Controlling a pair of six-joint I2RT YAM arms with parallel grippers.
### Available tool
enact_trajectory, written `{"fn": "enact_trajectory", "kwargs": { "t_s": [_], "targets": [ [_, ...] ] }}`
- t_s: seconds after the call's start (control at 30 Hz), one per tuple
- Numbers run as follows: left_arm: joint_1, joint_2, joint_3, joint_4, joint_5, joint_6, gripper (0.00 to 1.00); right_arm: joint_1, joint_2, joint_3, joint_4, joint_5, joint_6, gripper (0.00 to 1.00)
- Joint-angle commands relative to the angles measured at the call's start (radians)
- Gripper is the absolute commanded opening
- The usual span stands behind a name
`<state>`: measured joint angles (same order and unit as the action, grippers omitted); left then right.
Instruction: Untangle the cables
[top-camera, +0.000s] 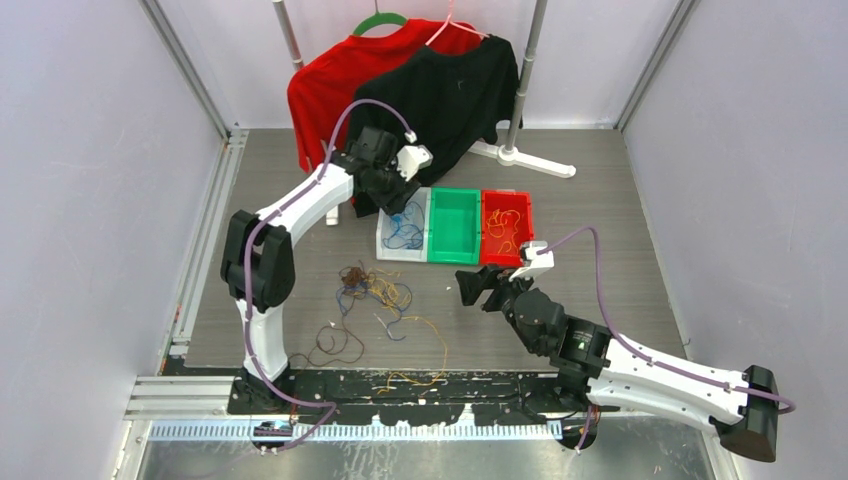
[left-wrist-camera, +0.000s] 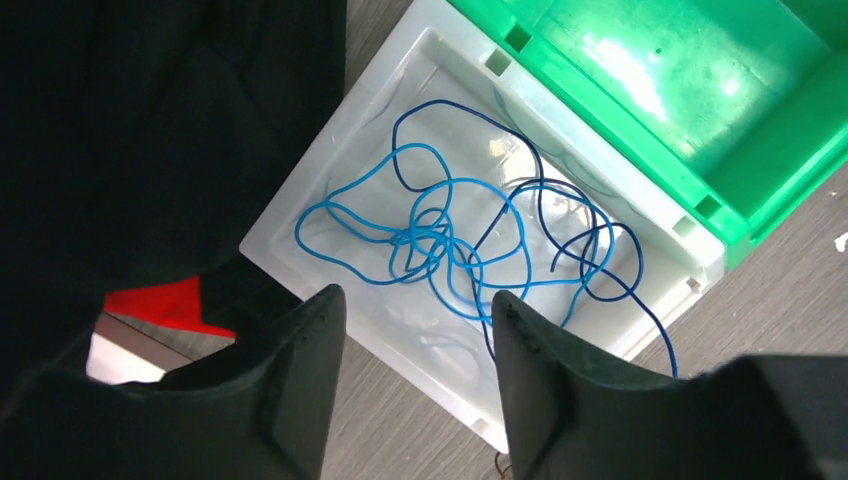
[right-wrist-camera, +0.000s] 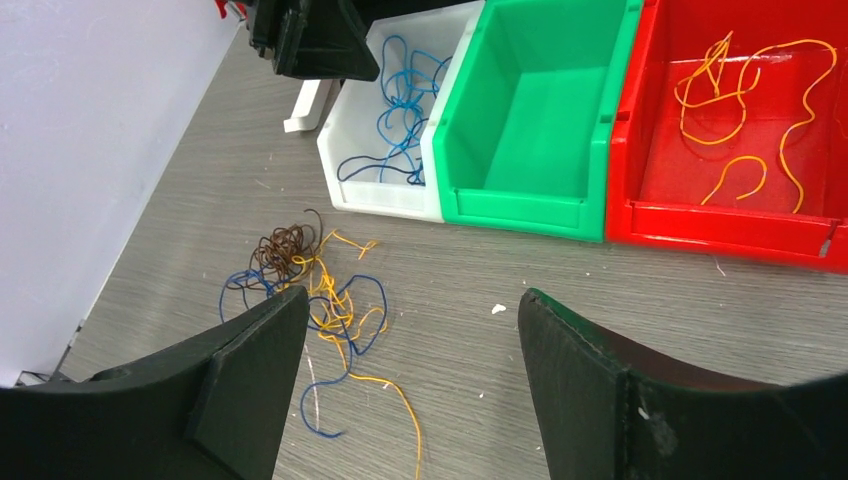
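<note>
Three bins (right-wrist-camera: 520, 212), one loose cable tangle (right-wrist-camera: 285, 250) — left pincer (left-wrist-camera: 417, 298) and right pincer (right-wrist-camera: 412, 296) both apart, empty.

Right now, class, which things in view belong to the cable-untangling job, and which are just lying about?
Belong to the job: tangled cables, blue cables, white bin, orange cables, red bin, green bin, left end effector, right end effector, both open.

Lying about: red shirt, black shirt, clothes rack.

Most cables (right-wrist-camera: 290, 255) apparently before the bins (right-wrist-camera: 520, 212)
</note>
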<state>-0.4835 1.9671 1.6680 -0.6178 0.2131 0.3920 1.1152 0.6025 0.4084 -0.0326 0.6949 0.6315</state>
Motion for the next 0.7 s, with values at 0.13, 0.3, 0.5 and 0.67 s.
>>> {"fn": "enact_trajectory", "kwargs": {
  "t_s": [0.13, 0.3, 0.5, 0.67],
  "targets": [
    [0.010, -0.087, 0.147, -0.125, 0.130, -0.011, 0.91, -0.005, 0.080, 0.076, 0.015, -0.014, 0.012, 0.82],
    [0.056, -0.175, 0.148, -0.300, 0.252, 0.013, 1.00, -0.006, 0.149, 0.139, -0.047, -0.117, 0.010, 0.82],
    [0.139, -0.373, -0.063, -0.369, 0.322, 0.087, 1.00, -0.010, 0.286, 0.212, -0.254, -0.297, 0.097, 0.80],
    [0.179, -0.487, -0.164, -0.375, 0.314, 0.096, 1.00, -0.009, 0.426, 0.196, -0.298, -0.551, 0.225, 0.76]
  ]
}}
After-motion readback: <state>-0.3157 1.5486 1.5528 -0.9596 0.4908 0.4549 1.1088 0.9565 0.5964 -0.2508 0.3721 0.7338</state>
